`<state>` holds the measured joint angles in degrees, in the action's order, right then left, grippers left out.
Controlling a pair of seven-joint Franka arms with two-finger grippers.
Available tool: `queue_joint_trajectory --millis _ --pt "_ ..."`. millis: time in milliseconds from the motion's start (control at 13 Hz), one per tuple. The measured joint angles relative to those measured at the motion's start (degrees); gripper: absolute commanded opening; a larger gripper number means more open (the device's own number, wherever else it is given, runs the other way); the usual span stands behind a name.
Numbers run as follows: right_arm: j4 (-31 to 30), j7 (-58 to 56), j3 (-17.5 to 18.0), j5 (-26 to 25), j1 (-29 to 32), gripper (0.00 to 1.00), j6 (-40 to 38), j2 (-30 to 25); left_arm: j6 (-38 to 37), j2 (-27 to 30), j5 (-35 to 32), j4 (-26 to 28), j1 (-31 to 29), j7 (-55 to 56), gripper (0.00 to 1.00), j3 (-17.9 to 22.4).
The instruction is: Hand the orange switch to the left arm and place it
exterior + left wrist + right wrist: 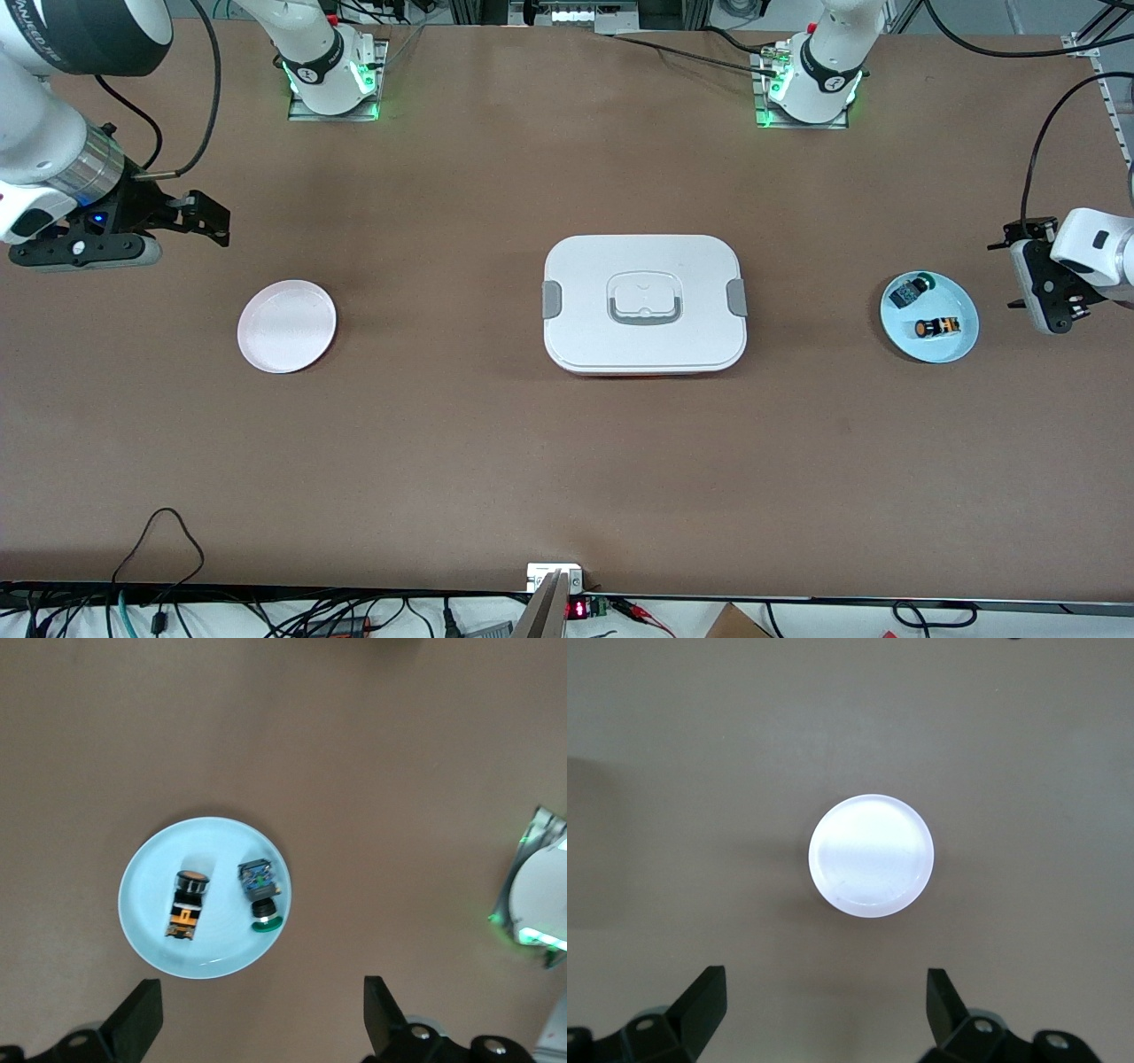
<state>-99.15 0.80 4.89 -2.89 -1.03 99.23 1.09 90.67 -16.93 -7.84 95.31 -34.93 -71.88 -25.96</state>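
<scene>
- A brown table is seen from a high camera facing two white robot arms whose bases stand along its top edge.
- The box, a large white lidded container with grey side clips and a recessed handle, sits flat at the middle of the table.
- A pale blue plate lies toward the left arm's end of the table, well apart from the box.
- The orange switch lies on its side in the blue plate, in the part nearer the front camera.
- A small black part with a green cap lies in the same plate, just beside the orange switch and farther from the front camera.
- A pink plate with nothing in it lies toward the right arm's end of the table, well apart from the box.
- The left gripper hangs above the table just beside the blue plate, at the table's end; its fingers are spread wide and hold nothing.
- The right gripper hangs above the table near the pink plate; its fingers are spread wide and hold nothing.
</scene>
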Motion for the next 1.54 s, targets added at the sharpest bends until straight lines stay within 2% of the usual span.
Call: queue_joint_trajectory --millis 308,462,615,692,923,1231,1385,1538 --pt "2.7 0.0 0.0 0.0 0.1 1.00 -0.1 1.1 -13.4 0.2 0.0 -8.5 0.1 25.0 1.00 -7.1" --pt "3.3 0.0 0.2 0.0 0.0 1.00 -0.3 1.8 -16.4 0.3 0.0 -11.9 0.1 38.2 1.00 -9.9" --pt "3.8 0.0 0.4 0.0 -0.1 1.00 -0.6 2.0 -17.0 0.8 0.0 -13.8 1.0 46.8 1.00 -10.6" --pt "4.0 0.0 0.3 0.0 0.0 1.00 -0.6 2.1 -17.0 1.6 0.0 -14.3 3.4 50.7 1.00 -9.4" --pt "4.1 0.0 0.3 0.3 0.0 1.00 -1.7 2.1 -13.8 5.5 0.3 -13.6 16.3 60.9 1.00 2.0" --pt "4.1 0.0 0.2 2.3 0.1 1.00 -3.4 2.2 -0.7 15.0 4.0 -2.3 27.6 78.3 1.00 15.7" --pt "4.1 0.1 0.2 2.4 0.1 1.00 -4.9 2.2 1.7 17.8 4.8 1.3 30.7 80.5 1.00 19.9" --pt "4.1 0.4 0.2 2.4 0.1 1.00 -5.4 2.2 5.7 20.2 4.8 5.3 32.7 80.4 1.00 22.1"
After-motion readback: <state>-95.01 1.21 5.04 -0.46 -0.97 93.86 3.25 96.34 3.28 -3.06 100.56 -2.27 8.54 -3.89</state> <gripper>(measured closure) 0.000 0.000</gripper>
